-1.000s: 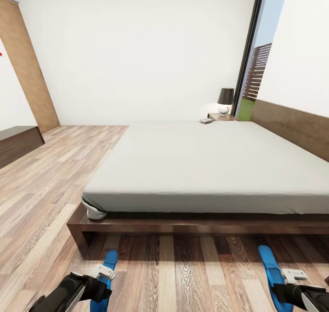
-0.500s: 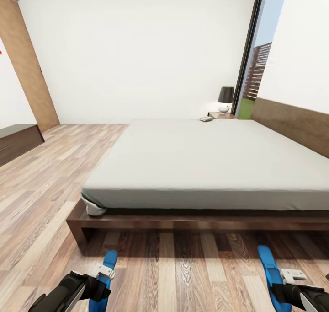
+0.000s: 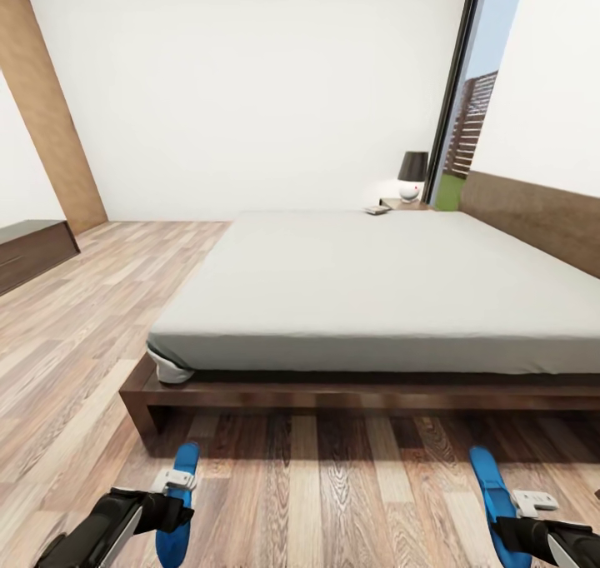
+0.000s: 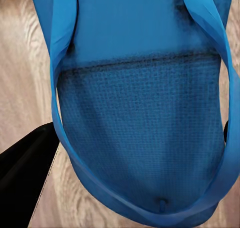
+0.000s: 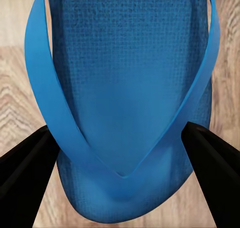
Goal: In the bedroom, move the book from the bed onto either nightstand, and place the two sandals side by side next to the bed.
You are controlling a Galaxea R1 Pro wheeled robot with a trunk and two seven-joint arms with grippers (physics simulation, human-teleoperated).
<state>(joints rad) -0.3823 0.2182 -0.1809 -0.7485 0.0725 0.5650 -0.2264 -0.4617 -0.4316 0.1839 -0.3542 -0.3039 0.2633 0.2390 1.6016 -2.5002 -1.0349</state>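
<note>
Left pincer gripping left sandal, right pincer straddling right sandal

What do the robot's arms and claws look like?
Both arms are glossy black and rounded, with a pale grey panel along the side. The left claw and the right claw have small white blocky ends. Up close, the fingers look plain black.

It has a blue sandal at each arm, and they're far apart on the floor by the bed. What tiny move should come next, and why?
Probably bring the left tool with its sandal sideways toward the right sandal. Both lie near the bed, but a wide stretch of floor separates them, and they should end side by side. The left tool grips its sandal; whether the right tool does is unclear.
</note>
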